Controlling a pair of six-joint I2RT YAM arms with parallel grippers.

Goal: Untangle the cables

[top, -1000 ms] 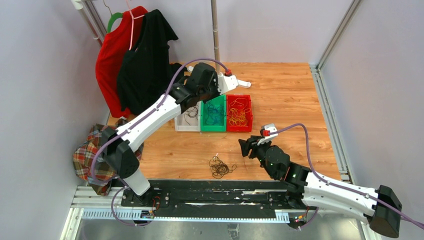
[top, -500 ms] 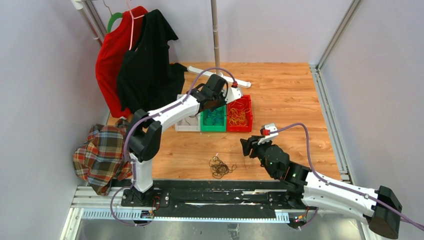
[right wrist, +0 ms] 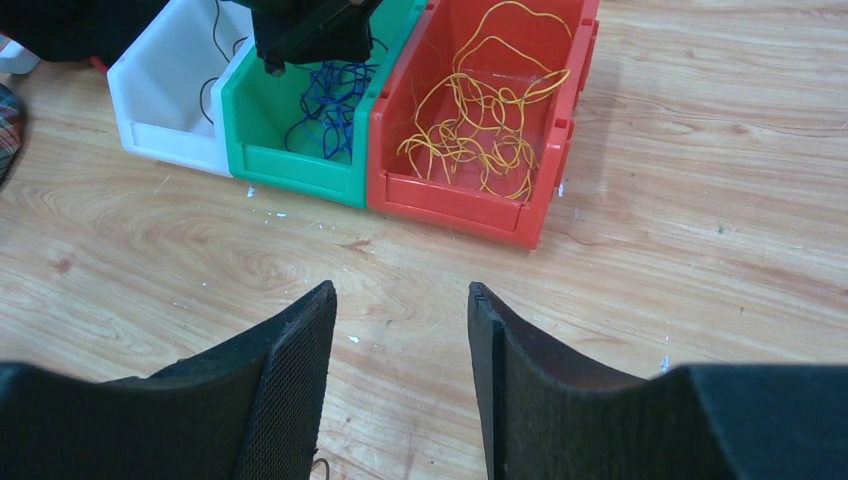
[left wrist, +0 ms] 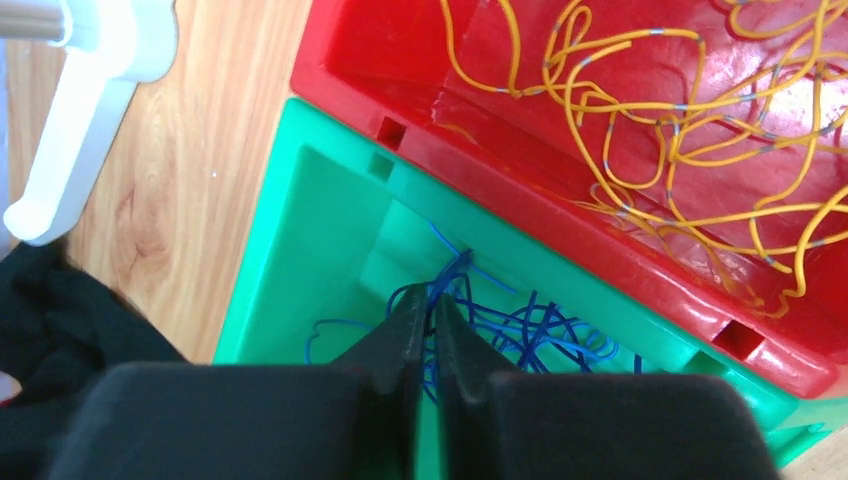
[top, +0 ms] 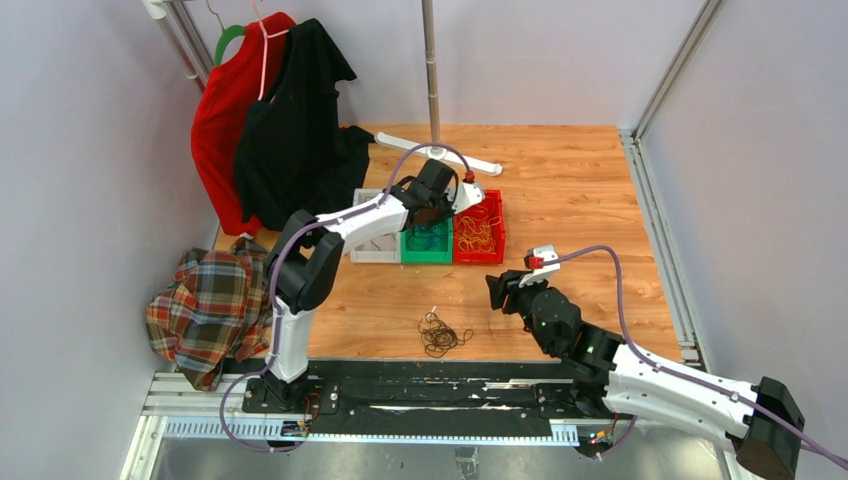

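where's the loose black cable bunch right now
In the top view the black bunch lies on the table near its near edge, just left of the right gripper and in front of the green bin.

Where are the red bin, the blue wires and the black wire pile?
Red plastic bin point(right wrist: 455, 205): right wrist view, front wall.
Blue tangled wires point(right wrist: 328, 108): right wrist view, bunch's middle.
Black curly wire pile point(top: 440, 333): top view, coil's centre.
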